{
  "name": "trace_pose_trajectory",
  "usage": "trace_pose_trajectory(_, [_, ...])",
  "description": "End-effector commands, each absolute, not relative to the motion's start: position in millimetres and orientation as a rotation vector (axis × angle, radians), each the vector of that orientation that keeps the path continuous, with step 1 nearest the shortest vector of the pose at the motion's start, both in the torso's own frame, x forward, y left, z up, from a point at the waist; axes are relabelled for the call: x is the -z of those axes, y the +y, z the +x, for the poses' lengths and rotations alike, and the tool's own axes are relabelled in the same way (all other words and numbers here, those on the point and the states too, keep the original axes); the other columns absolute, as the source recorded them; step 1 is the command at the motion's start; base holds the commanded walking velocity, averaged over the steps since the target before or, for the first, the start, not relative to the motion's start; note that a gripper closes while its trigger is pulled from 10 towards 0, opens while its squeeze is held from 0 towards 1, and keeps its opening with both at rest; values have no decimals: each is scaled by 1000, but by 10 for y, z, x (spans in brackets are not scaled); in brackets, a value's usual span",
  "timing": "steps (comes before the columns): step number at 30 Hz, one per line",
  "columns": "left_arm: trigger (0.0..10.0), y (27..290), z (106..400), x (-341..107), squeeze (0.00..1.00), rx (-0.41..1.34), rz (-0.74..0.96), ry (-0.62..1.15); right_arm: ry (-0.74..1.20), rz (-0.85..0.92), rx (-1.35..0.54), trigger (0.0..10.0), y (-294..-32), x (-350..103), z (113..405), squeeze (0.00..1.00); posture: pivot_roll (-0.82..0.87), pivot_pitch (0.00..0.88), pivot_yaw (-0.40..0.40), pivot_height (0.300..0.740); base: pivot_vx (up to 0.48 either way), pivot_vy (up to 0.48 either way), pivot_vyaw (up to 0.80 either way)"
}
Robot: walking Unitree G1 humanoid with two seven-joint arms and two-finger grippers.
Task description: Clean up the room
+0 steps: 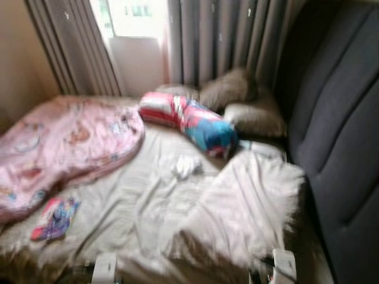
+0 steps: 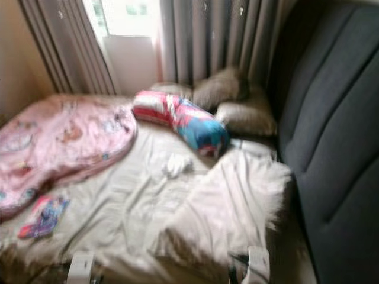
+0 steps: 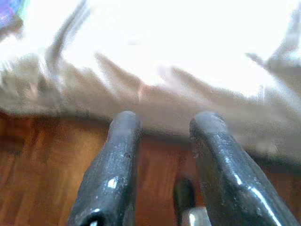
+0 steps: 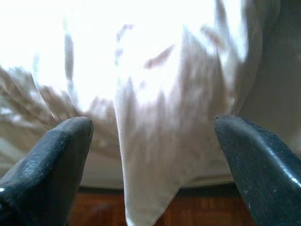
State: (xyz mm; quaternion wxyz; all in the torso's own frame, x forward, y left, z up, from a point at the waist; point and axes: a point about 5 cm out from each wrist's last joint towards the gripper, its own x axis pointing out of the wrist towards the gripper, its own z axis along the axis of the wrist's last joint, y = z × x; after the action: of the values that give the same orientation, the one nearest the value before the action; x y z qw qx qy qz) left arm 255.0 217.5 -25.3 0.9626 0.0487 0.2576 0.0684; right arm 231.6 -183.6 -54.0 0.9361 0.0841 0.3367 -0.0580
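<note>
A bed [image 1: 142,207] with a rumpled pale sheet takes up most of the scene, blurred in both eye views. Behind the bed hang grey curtains [image 1: 219,41] with a bright window [image 1: 133,18] between them. Along the bed's right side stands a dark padded headboard [image 1: 343,136]. Below the bed's near edge, the wrist views show a reddish wooden floor [image 3: 42,183].

On the bed lie one pink printed blanket [image 1: 65,142], spread over the left part; one bolster [image 1: 189,121] striped red, white and blue, lying aslant near the middle towards the curtains; and three beige pillows [image 1: 254,118] heaped in the corner between the curtains and the headboard, just beyond the bolster. One small white crumpled thing [image 1: 186,167] sits on the sheet just in front of the bolster; what it is cannot be told. One small pink and blue item [image 1: 54,219] lies near the bed's front left edge, below the pink blanket. A large pale pillow [image 1: 249,207] lies on the right part, beside the headboard.

Both arms are held low at the bed's near edge. The left gripper [image 3: 162,125] points at the edge of the sheet over the floor, its fingers apart by a narrow gap and holding nothing. The right gripper [image 4: 153,127] faces hanging folds of the sheet, its fingers spread wide and empty.
</note>
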Motion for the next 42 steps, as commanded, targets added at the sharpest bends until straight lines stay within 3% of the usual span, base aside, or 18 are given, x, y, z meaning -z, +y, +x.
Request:
trace_pose_trajectory(1, [10000,2145,2826,-40,0,-132,104,352,649,181,122,10000,-1834,512,2339,0,-17,0,-52,740,0,0,0])
trace_pose_trajectory(7, [10000,2095,2917,-159,0,-104,86,265,575,165,120,10000,-1854,461,2366,0,-21,0,-61,740,0,0,0])
trace_pose_trajectory(9, [10000,2056,2939,-194,0,-96,78,231,350,146,109,10000,-1901,26,2839,0,-27,0,-63,740,0,0,0])
trace_pose_trajectory(11, [10000,2018,2967,-230,0,-89,72,205,233,138,109,10000,-1922,-206,3026,0,-28,0,-63,740,0,0,0])
trace_pose_trajectory(16, [10000,1930,2949,-259,0,-67,68,149,46,105,88,10000,-1883,-475,3141,0,-30,0,-65,740,0,0,0])
trace_pose_trajectory(24, [10000,2028,2991,-442,0,-91,91,27,-29,89,95,10000,-1928,-567,3143,0,-37,0,-73,740,0,0,0])
trace_pose_trajectory(31, [10000,1958,3127,-680,0,-44,114,-82,-6,76,89,10000,-1937,-493,3074,0,-43,0,-72,740,0,0,0])
trace_pose_trajectory(34, [10000,1910,3139,-662,0,-21,111,-65,89,65,102,10000,-1953,-315,2971,0,-45,0,-71,740,0,0,0])
trace_pose_trajectory(42, [10000,2147,2901,-132,0,-89,115,302,426,114,199,10000,-2020,245,2546,0,-42,0,-61,740,0,0,0])
